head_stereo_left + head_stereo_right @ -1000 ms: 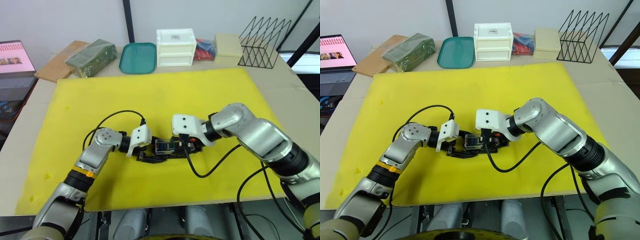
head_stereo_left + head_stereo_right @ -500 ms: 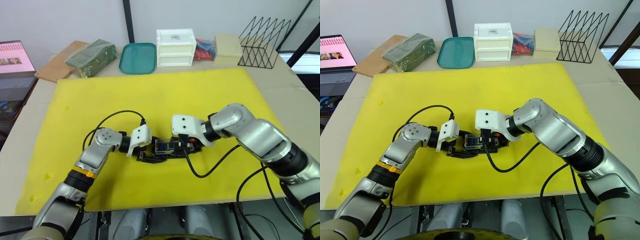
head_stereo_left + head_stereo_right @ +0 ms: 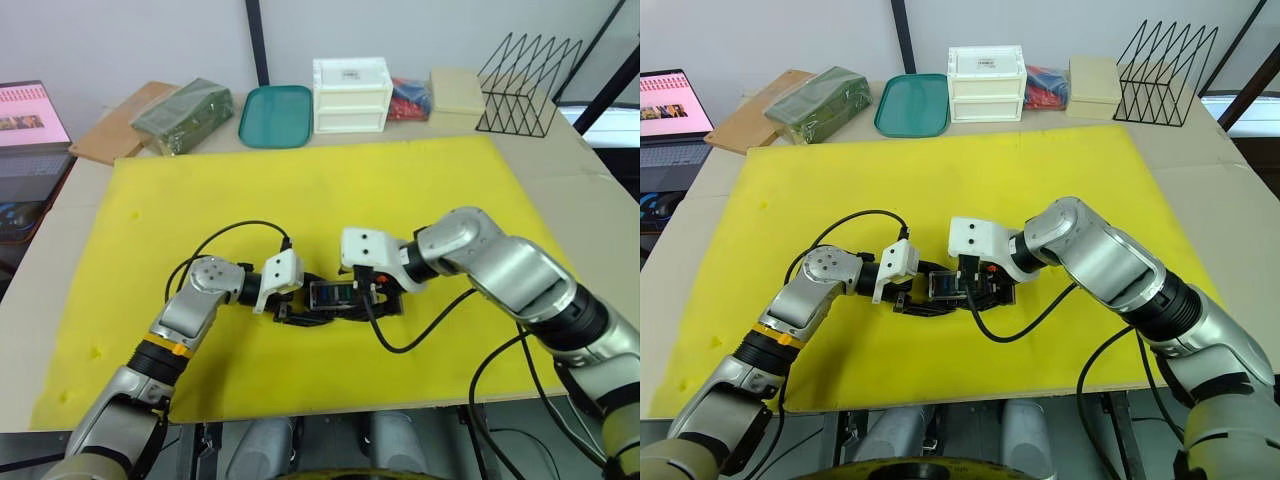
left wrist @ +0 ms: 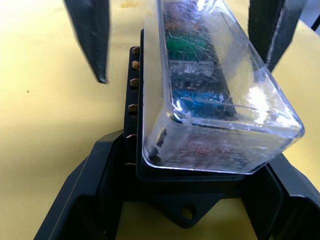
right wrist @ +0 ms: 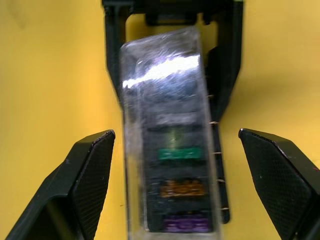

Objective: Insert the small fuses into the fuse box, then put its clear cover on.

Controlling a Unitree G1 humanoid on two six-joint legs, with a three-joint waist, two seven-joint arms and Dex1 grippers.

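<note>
A: Judging progress: are the small fuses seated?
B: Yes, inside the fuse box on the yellow mat; the clear cover is laid over them.
A: Hands?
B: Left hand grips the fuse box; right hand is spread either side of it, nothing gripped.

The scene is evenly and brightly lit from above, and soft, short shadows are cast on the mat. White glare is seen on the cover in both wrist views. The right wrist view is blurred, most of all at the cover's far end.
</note>
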